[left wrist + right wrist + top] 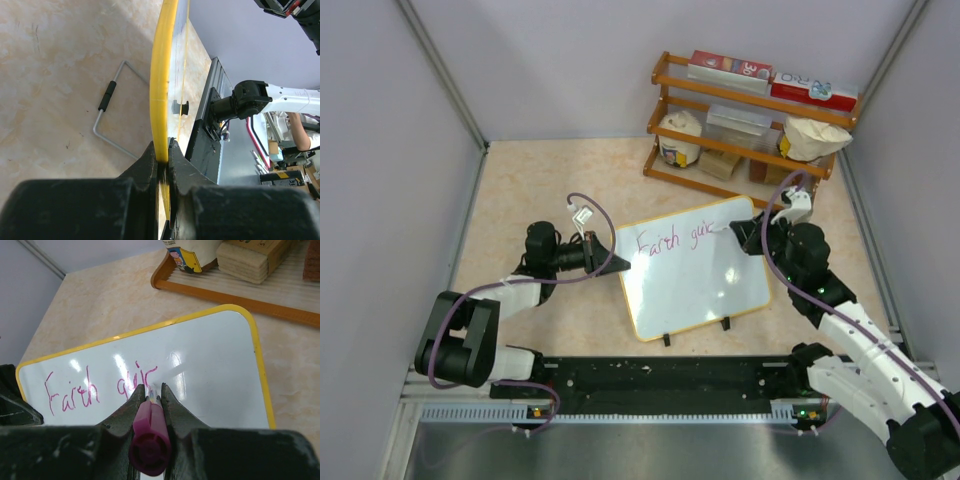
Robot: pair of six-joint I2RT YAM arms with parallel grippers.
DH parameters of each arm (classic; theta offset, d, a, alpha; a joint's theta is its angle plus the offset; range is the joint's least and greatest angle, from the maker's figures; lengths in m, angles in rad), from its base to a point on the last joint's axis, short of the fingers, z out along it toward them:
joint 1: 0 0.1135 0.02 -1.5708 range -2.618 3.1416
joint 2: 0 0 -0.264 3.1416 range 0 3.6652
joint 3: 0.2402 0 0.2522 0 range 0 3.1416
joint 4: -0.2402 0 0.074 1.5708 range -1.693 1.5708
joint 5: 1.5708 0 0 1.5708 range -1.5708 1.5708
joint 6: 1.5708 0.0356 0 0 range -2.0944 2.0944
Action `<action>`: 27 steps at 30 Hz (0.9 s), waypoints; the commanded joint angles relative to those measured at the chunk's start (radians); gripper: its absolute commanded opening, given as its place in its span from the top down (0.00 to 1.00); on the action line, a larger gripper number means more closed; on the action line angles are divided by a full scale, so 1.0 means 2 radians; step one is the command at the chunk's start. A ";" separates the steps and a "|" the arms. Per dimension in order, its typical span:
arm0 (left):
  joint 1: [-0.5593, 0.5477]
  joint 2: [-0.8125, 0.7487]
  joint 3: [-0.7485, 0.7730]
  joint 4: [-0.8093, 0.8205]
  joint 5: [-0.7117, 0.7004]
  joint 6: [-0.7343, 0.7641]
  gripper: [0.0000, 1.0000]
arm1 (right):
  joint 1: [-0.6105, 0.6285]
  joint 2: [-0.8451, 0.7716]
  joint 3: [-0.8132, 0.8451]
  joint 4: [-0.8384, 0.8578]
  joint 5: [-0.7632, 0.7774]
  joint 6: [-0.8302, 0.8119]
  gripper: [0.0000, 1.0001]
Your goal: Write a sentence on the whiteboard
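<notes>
The whiteboard (705,285) stands tilted on the table, propped on two black feet, with a yellow frame. My left gripper (620,262) is shut on its left edge; in the left wrist view the frame (163,75) runs edge-on between the closed jaws of that gripper (164,155). My right gripper (740,232) is shut on a magenta marker (149,437), whose tip touches the board (215,370). The sentence (97,387) reads "Faith gui" in pink on one line (675,238), ending right at the marker tip and the right gripper (152,388).
A wooden rack (750,125) at the back right holds boxes, a jar and a bag, close behind the right gripper. A wire stand with a black grip (107,97) lies on the table behind the board. A black rail (660,375) runs along the near edge.
</notes>
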 commanded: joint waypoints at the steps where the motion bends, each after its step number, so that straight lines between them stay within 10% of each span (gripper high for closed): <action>1: -0.009 0.007 0.006 0.006 -0.003 0.045 1.00 | -0.007 -0.003 0.008 -0.006 0.028 -0.007 1.00; 27: -0.009 0.008 0.007 0.005 -0.003 0.045 1.00 | -0.007 0.032 0.075 0.045 0.027 0.000 1.00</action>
